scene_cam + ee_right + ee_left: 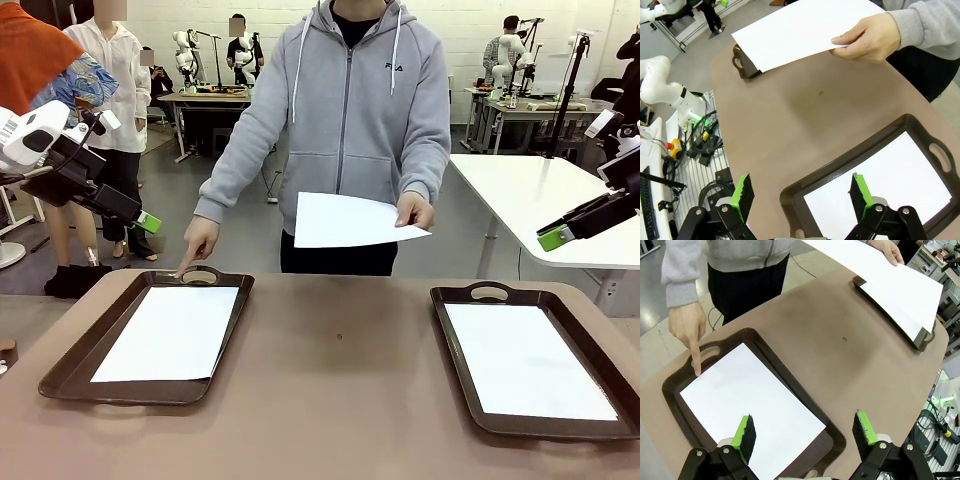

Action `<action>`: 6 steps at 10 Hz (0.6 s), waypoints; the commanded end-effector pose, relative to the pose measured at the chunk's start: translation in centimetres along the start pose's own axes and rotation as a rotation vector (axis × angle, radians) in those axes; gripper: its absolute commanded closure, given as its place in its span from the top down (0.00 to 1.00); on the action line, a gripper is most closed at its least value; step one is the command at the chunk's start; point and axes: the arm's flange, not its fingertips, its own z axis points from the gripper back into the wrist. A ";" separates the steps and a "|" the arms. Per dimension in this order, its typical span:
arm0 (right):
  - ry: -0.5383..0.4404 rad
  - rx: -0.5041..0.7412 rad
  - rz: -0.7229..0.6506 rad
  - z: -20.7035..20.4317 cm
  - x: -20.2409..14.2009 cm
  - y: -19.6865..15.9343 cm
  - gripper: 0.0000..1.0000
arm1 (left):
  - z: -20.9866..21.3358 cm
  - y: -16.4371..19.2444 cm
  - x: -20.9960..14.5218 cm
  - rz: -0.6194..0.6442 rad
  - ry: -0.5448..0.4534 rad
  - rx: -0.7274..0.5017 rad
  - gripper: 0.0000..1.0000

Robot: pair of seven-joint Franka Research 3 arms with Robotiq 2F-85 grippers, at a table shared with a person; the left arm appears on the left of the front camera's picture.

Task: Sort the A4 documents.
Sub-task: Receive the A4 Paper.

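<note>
white arms (35, 135) end in black grippers with green pads (746, 429); the person wears a grey zip hoodie (345, 105).

I count three plain white A4 sheets, all blank. One sheet (168, 332) lies flat inside the left dark brown tray (75, 362). Another sheet (525, 360) lies flat in the right tray (456, 352). The third sheet (345, 221) is held roughly level above the table's far edge, pinched at one edge by the person's hand (414, 210).

Even, bright overhead lighting; soft, faint shadows on the brown desk (340, 400). White sheets (170, 330) approach overexposure without glare. Front view sharp; both wrist views show wide-angle curvature toward their edges.
</note>
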 end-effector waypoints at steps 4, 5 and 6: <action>-0.002 0.004 0.003 0.0 0.1 0.1 1.00 | 0.2 0.3 1.6 0.054 -0.115 -0.150 1.00; -0.002 0.004 0.003 0.0 0.1 0.1 1.00 | -0.5 0.9 2.9 0.078 -0.168 -0.208 1.00; -0.002 0.004 0.003 0.0 0.1 0.1 1.00 | -1.9 1.7 4.6 0.090 -0.199 -0.266 1.00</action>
